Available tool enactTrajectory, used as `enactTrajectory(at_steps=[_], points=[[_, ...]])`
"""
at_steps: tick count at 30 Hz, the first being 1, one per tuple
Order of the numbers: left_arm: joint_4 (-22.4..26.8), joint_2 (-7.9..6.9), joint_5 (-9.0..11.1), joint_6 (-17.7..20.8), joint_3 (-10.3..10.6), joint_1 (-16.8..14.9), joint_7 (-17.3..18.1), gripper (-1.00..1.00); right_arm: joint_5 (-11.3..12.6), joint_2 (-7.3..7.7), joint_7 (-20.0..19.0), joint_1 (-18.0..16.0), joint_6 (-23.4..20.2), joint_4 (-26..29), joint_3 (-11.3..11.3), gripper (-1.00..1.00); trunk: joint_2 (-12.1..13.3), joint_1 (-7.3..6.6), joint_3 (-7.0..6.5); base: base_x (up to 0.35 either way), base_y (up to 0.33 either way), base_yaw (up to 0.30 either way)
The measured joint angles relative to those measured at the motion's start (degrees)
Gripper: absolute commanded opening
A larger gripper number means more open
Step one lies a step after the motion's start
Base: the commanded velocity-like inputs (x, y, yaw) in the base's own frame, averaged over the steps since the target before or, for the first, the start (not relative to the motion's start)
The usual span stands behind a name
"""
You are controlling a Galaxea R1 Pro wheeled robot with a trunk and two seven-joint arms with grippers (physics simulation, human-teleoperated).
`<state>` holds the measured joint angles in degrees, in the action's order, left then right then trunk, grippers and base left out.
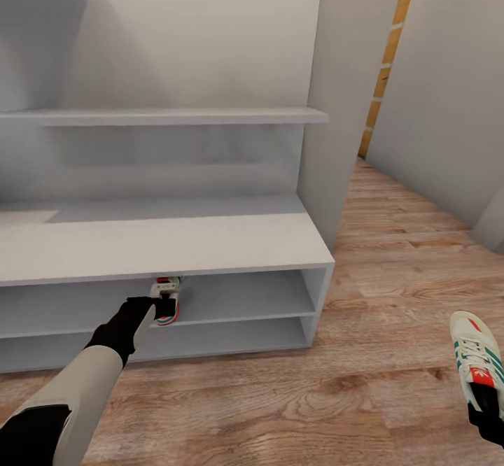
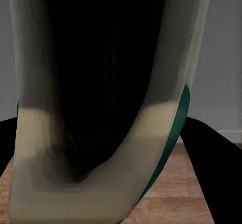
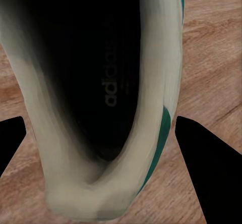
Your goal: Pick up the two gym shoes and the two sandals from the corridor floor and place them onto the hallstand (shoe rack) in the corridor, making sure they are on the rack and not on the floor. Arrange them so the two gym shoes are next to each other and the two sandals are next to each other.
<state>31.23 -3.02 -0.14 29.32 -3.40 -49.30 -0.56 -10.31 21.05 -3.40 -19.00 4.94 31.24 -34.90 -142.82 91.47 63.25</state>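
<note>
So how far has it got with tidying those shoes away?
Nothing is released yet. The left gripper holds one gym shoe at the hallstand's upper low shelf; the right gripper holds the other shoe above the floor. Both sandals remain.

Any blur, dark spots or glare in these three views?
Head view: evenly lit, no glare, soft shadow under the rack's bench top around the left gripper and its sneaker. Left wrist view: sneaker opening very close, smeared, interior nearly black. Right wrist view: the other sneaker also soft and dark inside, though the insole lettering and floor grain stay readable.
</note>
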Motion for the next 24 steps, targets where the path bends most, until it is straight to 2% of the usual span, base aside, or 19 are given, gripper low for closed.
enactTrajectory(at_steps=[4,11,24], points=[[0.0,0.0,0.0,0.0,0.0,0.0,0.0,-1.0,0.0,0.0,0.0,0.0,0.0,0.0,0.0,-1.0,0.0,0.0,0.0,0.034,0.0,0.0],[-0.1,-0.07,0.0,0.0,0.0,0.0,0.0,-1.0,0.0,0.0,0.0,0.0,0.0,0.0,0.0,-1.0,0.0,-0.02,0.0,0.191,0.0,0.0],[0.0,-0.08,0.0,-0.1,-0.1,0.1,0.0,-1.0,0.0,0.0,0.0,0.0,0.0,0.0,0.0,-1.0,0.0,0.0,0.0,0.023,0.0,0.0]])
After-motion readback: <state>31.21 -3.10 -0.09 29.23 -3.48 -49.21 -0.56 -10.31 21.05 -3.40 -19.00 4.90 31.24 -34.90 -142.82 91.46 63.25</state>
